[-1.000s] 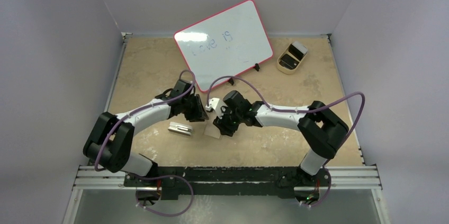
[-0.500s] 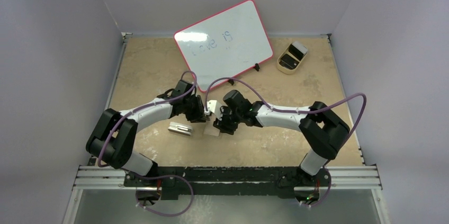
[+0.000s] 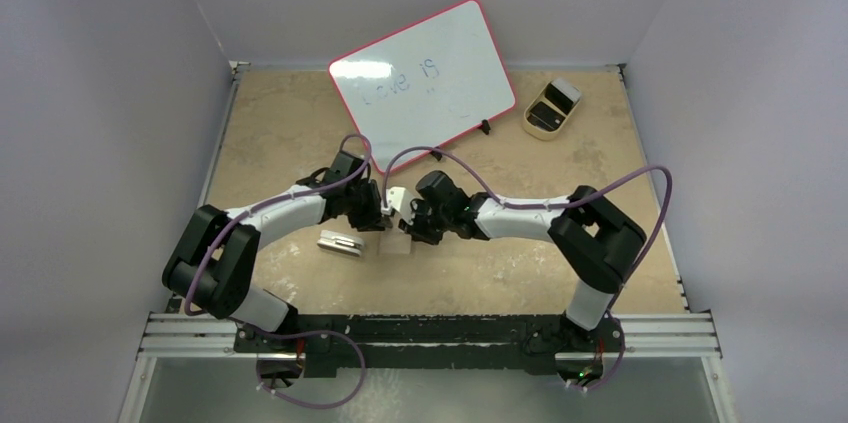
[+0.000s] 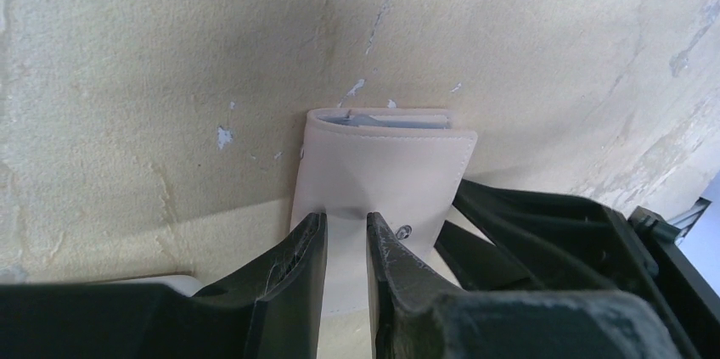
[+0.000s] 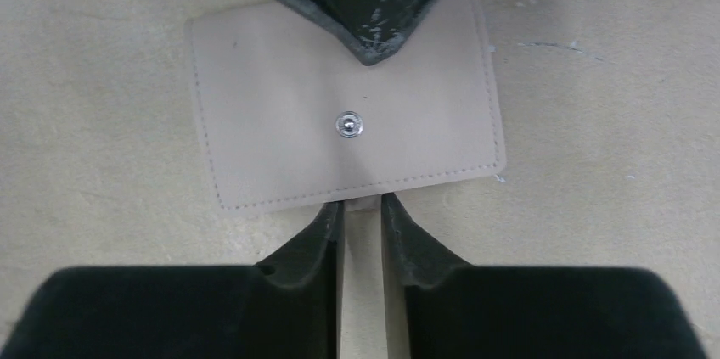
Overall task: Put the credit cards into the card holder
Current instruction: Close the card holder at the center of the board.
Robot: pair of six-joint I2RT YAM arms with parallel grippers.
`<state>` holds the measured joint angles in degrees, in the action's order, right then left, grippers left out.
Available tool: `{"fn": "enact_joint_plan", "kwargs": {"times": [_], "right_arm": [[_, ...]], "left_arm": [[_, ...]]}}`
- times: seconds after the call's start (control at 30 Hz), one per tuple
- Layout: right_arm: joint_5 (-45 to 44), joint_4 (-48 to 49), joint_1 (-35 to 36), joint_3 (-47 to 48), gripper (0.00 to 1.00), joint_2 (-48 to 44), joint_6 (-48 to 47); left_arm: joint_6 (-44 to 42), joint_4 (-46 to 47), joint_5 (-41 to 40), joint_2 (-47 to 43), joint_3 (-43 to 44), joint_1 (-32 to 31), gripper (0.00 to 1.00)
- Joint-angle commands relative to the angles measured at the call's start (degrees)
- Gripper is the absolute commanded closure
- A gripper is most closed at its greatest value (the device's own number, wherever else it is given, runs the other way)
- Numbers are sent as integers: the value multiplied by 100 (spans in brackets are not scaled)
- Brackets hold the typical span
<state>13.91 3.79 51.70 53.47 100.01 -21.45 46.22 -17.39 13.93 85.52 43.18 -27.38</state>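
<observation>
The beige card holder (image 3: 398, 247) lies folded on the table between both grippers. In the left wrist view it (image 4: 382, 164) shows pale grey-blue credit cards (image 4: 395, 120) peeking out of its far edge. My left gripper (image 4: 344, 221) is part open just above the card holder's top leaf. In the right wrist view the card holder (image 5: 280, 121) shows its snap stud (image 5: 348, 124). My right gripper (image 5: 362, 204) is shut on the beige snap tab at the opposite edge. In the top view the left gripper (image 3: 385, 218) and right gripper (image 3: 412, 231) almost touch. No orange-tan card shows.
A silver-white block (image 3: 340, 242) lies just left of the card holder. A red-framed whiteboard (image 3: 425, 83) leans at the back centre. A tan oval tray (image 3: 548, 115) with a dark interior sits at the back right.
The right arm has drawn in to the left, and the card holder has shifted slightly left with it. The left arm has barely moved.
</observation>
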Motion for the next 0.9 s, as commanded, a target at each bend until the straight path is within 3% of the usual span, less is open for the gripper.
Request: {"fn": "enact_joint_plan", "kwargs": {"times": [0.0,0.13,0.4,0.87], "right_arm": [[-82,728,23,33,88,-147,247],[93,1461,19,-296,95,-431,911],[-36,3453,-76,-1132,100,-598,2568],[200,6645,-230,-2535,100,-500,4286]], "left_arm": [[-125,2,-192,29,68,39,78],[-201,-226,-512,8,173,34,78],[-271,-396,-886,111,209,38,78],[-278,-577,-1306,116,240,38,77]]}}
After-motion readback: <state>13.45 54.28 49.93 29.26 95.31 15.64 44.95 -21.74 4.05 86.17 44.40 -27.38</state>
